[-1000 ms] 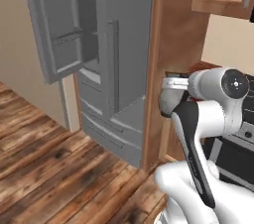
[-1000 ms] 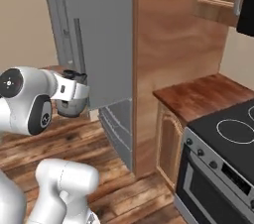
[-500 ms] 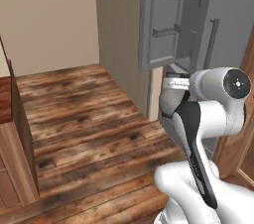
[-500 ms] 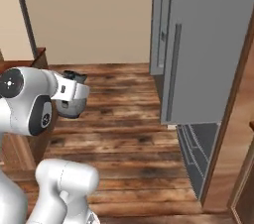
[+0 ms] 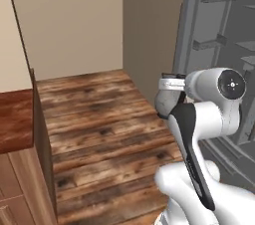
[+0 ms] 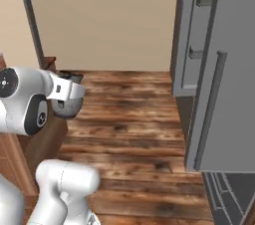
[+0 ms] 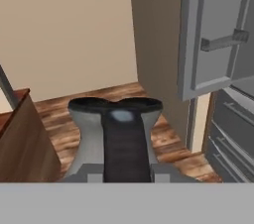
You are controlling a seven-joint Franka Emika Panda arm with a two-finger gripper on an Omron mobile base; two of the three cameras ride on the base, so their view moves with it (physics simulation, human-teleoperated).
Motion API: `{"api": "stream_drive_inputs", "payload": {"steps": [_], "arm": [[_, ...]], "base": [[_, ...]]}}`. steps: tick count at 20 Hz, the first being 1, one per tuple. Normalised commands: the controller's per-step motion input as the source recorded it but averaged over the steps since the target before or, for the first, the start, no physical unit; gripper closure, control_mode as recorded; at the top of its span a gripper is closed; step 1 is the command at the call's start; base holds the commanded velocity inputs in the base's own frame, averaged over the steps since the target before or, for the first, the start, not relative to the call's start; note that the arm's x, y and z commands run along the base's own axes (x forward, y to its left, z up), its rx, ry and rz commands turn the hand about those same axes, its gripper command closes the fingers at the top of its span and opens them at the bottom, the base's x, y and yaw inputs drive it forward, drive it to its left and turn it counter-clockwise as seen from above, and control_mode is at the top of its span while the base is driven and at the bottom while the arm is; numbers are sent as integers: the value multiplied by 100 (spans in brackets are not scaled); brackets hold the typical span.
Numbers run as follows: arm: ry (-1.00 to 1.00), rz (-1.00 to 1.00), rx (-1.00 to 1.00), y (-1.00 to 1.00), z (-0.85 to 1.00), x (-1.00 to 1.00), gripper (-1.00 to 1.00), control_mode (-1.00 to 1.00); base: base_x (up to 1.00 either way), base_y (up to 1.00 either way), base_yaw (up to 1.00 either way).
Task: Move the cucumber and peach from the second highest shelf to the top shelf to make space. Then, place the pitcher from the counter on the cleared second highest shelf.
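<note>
1. We see the claw (image 7: 119, 176) clamped on the pitcher (image 7: 115, 136), which rises straight ahead of it in the hand view; the dark handle runs down the middle of the grey body toward the claw, and the darker rim sits on top.
2. In the right base view the pitcher (image 6: 67, 103) hangs at the end of the white arm, just beside the wrist, its rounded grey belly below the dark rim and clear of the floor.
3. In the left base view we make out only a grey bulge of the pitcher (image 5: 164, 107) behind the wrist; the arm covers the rest.
4. The hand view gives us the handle and rim close up, which the base views do not.
5. The left base view shows a corner of the reddish-brown desk (image 5: 14, 122) at the left edge, well apart from the pitcher.
6. The right base view shows the grey fridge door (image 6: 231, 84) with its long handle at the right, across the wooden floor (image 6: 134, 134).
</note>
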Motion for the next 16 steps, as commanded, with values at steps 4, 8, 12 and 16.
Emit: {"api": "stream_drive_inputs", "payload": {"steps": [4,8,12,16], "arm": [[0,0,0,0,0,0,100,100],[0,0,0,0,0,0,100,100],[0,0,0,0,0,0,100,100],[0,0,0,0,0,0,100,100]], "base": [[73,0,-15],[66,0,-31],[48,0,-44],[48,0,-52]]}}
